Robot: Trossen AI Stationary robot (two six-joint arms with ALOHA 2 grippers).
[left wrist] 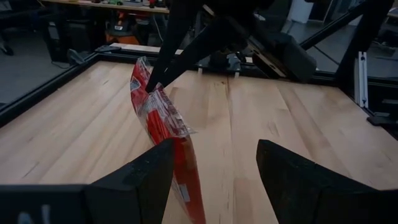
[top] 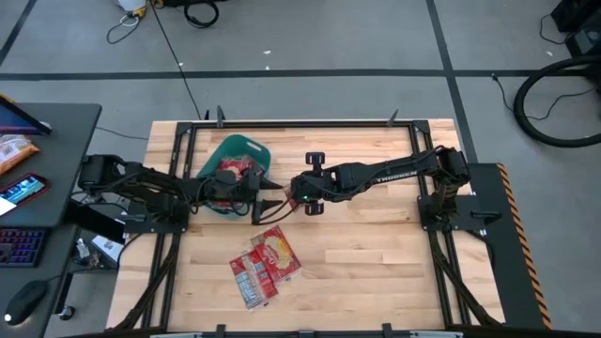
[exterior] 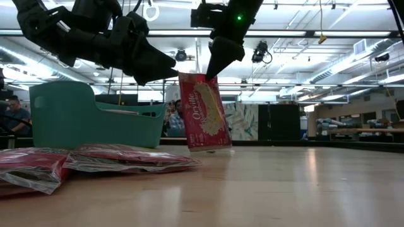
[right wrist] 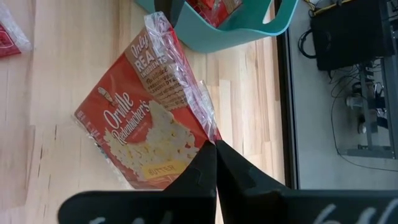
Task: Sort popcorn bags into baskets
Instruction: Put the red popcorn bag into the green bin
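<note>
A red popcorn bag (exterior: 205, 113) with a yellow-cream picture hangs upright near the table's middle, and my right gripper (right wrist: 216, 149) is shut on its top corner. My left gripper (left wrist: 214, 180) stands open and level, just left of the bag. The bag (left wrist: 163, 121) is edge-on to it and its lower part runs down between the fingers, close to one finger (left wrist: 146, 183). The teal basket (top: 246, 148) stands behind the left gripper, at the far left, with red packets inside. The bag's lower edge (exterior: 209, 149) is at the tabletop; whether it rests there I cannot tell. My right gripper pinches the bag's upper corner (right wrist: 208, 132), on the clear wrapper's seam, between its two fingertips. The fingers slant down from above and from the table's right. The bag hangs upright below them. My left gripper: I cannot tell whether its finger touches the bag.
Several more red packets (top: 263, 265) lie in a loose pile near the table's front, left of centre (exterior: 120, 157). Bare wood lies to the right of the bag (top: 376, 253). A desk with a keyboard (top: 23, 246) stands beyond the table's left edge.
</note>
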